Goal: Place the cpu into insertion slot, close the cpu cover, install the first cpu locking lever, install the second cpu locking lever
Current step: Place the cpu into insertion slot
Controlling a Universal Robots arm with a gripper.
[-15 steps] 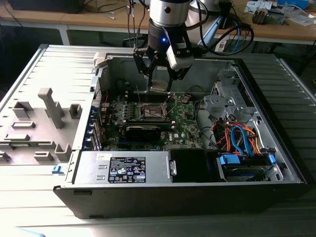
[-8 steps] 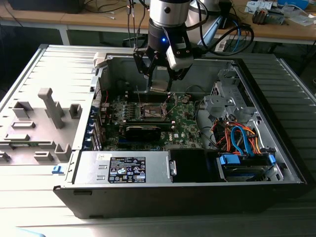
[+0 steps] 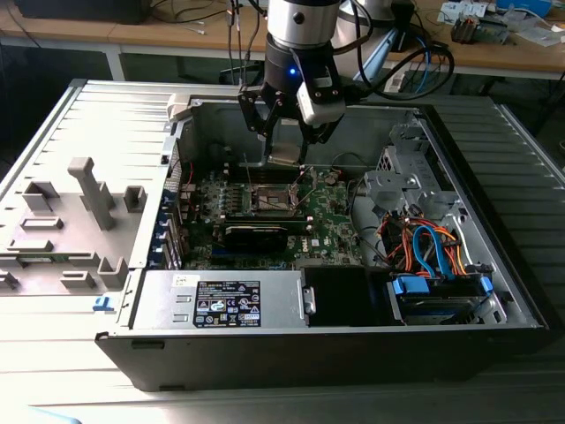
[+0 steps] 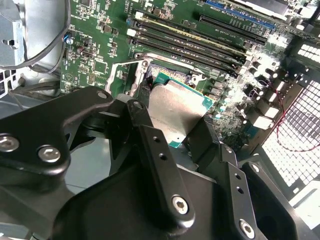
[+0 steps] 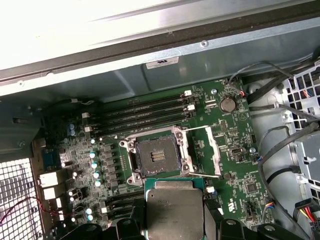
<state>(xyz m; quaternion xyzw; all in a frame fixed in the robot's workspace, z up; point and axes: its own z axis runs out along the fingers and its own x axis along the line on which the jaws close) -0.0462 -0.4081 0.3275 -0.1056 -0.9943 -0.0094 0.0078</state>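
Note:
My gripper (image 3: 284, 140) hangs inside the open computer case, shut on the cpu (image 3: 284, 150), a flat silvery square chip held by its edges. In both wrist views the cpu (image 5: 174, 210) (image 4: 175, 112) sits between the black fingers (image 4: 150, 145), above the green board and apart from it. The insertion slot (image 5: 157, 157) is a square socket with a dark centre and metal rim, lying bare just beyond the chip. The cpu cover (image 5: 212, 150), a thin silvery frame, stands flipped open beside the socket, with thin wire levers along it.
Black memory slots (image 5: 142, 112) run behind the socket. A long black card (image 3: 256, 235) lies in front of it in the exterior view. Cable bundles (image 3: 428, 247) and a drive cage (image 3: 402, 177) fill the exterior view's right side. Case walls (image 3: 371, 119) surround the board.

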